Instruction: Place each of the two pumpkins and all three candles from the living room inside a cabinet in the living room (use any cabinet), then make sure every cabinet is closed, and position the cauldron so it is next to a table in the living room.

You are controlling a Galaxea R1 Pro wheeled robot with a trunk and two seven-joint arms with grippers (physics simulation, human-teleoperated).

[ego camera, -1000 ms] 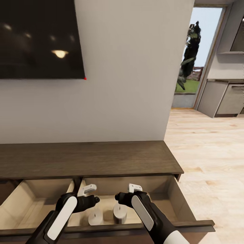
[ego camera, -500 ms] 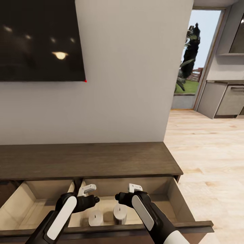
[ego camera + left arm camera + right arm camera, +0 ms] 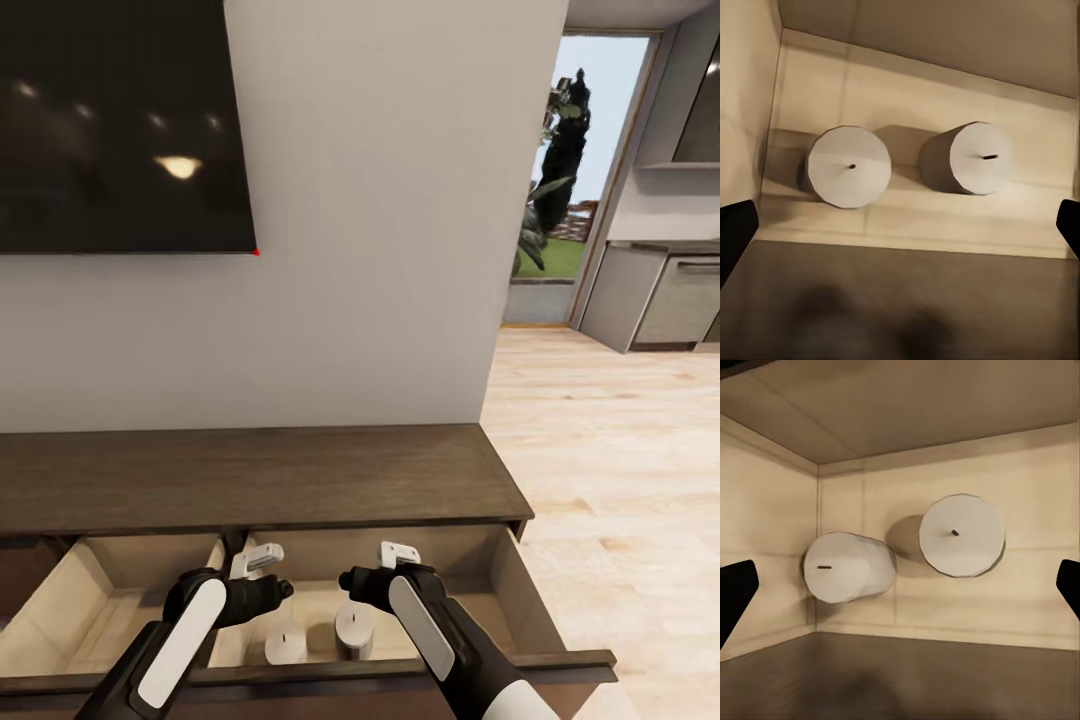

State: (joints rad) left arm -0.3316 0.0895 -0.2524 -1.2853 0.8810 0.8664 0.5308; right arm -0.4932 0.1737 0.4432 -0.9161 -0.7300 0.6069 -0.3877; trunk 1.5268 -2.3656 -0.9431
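The long dark-brown cabinet (image 3: 270, 475) stands against the wall with two drawers pulled out. Two white candles (image 3: 285, 642) (image 3: 353, 630) stand side by side on the pale floor of the right drawer (image 3: 520, 590). My left gripper (image 3: 283, 589) and right gripper (image 3: 348, 578) hang just above them, pointing down into that drawer. The left wrist view looks down on both candles (image 3: 849, 166) (image 3: 975, 157), and that gripper (image 3: 901, 229) is open and holds nothing. The right gripper (image 3: 900, 585) is also open above the same candles (image 3: 844, 568) (image 3: 961, 535). The pumpkins, cauldron and table are out of view.
The left drawer (image 3: 110, 600) shows a bare beige inside. A dark TV screen (image 3: 120, 120) hangs on the wall above the cabinet. To the right, light wooden floor (image 3: 620, 450) runs to a glass door (image 3: 560, 180) and grey kitchen units (image 3: 660, 290).
The whole picture has shifted a little: wall, TV and cabinet top sit slightly lower now. Both arms and the two candles keep their places relative to each other.
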